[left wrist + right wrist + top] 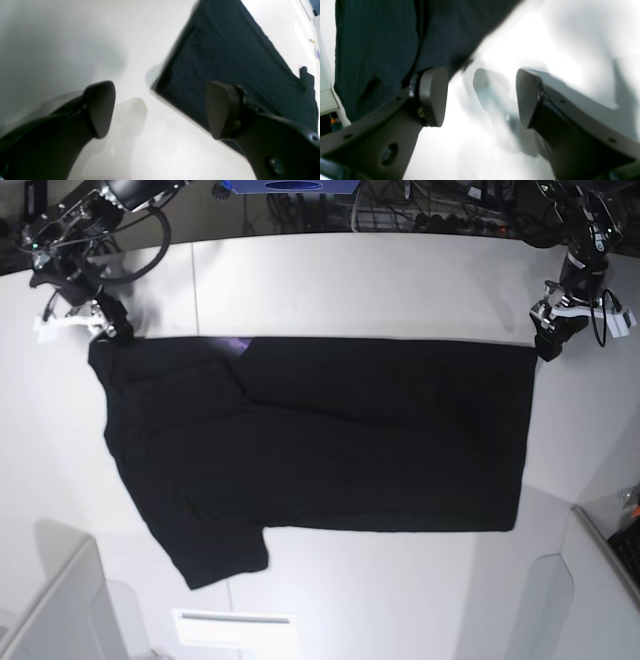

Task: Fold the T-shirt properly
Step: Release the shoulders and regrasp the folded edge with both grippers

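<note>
The surface (pixel 380 280) is white and smooth. The T-shirt (pixel 330 440) lies flat on it, black side up, with a tiny bit of purple showing at the top edge. One top corner lies right by the left tool (pixel 548 345). The other top corner lies right by the right tool (pixel 113 332).

the left gripper (pixel 160 110) is raised with its jaws spread wide and nothing between them. the right gripper (pixel 481 97) is likewise standing open and empty, both arms reaching far apart.
</note>
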Controlling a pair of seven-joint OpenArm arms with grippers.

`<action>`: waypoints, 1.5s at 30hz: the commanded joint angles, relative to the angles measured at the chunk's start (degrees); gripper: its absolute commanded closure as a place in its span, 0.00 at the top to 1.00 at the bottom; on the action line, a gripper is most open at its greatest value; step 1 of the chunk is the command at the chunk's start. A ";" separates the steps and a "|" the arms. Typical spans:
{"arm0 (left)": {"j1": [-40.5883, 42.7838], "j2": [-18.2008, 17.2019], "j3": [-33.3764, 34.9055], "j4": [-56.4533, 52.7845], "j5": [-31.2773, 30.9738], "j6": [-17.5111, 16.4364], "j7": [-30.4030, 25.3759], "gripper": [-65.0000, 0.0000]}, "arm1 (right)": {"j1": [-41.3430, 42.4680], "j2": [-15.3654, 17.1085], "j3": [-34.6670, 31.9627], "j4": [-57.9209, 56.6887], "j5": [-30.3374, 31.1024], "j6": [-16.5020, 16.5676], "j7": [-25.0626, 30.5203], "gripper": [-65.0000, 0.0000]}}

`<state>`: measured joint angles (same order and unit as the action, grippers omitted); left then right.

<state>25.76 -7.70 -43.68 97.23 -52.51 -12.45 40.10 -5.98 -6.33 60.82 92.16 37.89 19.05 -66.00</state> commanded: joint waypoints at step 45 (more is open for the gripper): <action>-8.31 -1.04 6.98 -13.23 -0.81 -0.26 -0.76 0.78 | 3.56 2.06 0.50 -10.01 0.92 0.34 7.05 0.62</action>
<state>17.26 -8.47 -36.97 83.96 -54.08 -13.54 37.08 -2.24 -4.60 61.39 82.21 42.02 20.12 -57.98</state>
